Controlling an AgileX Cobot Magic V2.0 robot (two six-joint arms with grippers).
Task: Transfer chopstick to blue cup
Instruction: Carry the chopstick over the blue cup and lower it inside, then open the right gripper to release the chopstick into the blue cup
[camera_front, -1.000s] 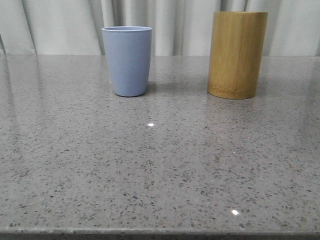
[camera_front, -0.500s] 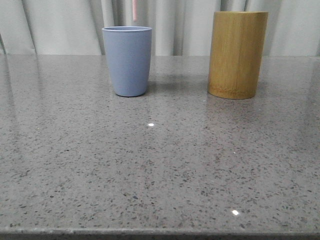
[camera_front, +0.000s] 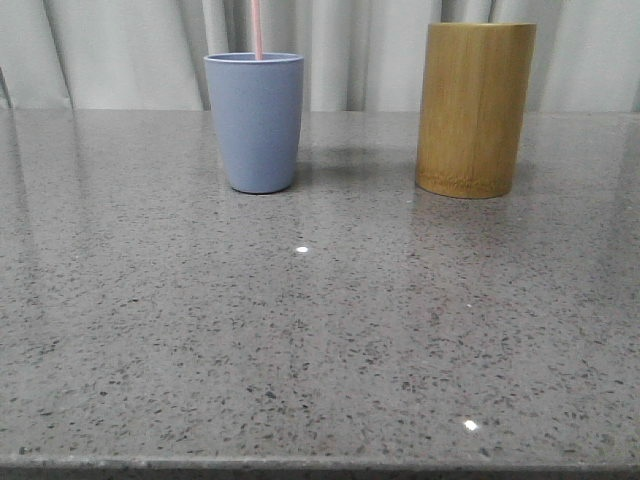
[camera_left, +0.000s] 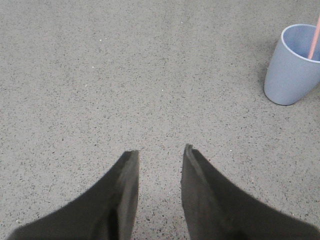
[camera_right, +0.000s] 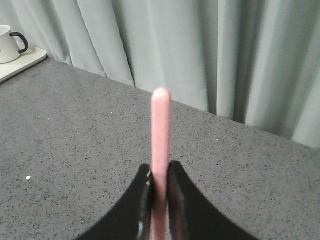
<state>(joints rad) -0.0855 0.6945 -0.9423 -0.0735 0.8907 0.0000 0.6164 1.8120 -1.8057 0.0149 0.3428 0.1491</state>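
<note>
The blue cup (camera_front: 254, 120) stands on the table at the back left. A thin pale pink chopstick (camera_front: 257, 28) comes straight down from above the front view into the cup's mouth. In the left wrist view the cup (camera_left: 291, 67) is off to one side with the chopstick (camera_left: 314, 39) leaning inside it. My right gripper (camera_right: 160, 172) is shut on the chopstick (camera_right: 161, 130), which stands up between its fingers. My left gripper (camera_left: 160, 152) is open and empty over bare table, well away from the cup. Neither gripper shows in the front view.
A tall tan bamboo holder (camera_front: 474, 108) stands at the back right, a little apart from the cup. Grey curtains hang behind the table. A white mug (camera_right: 10, 42) on a pale tray (camera_right: 22, 62) sits at a far table edge in the right wrist view.
The pink chopstick has come down from above: absent a second ago, a short tip above the cup half a second ago, now reaching into the cup's mouth.
</note>
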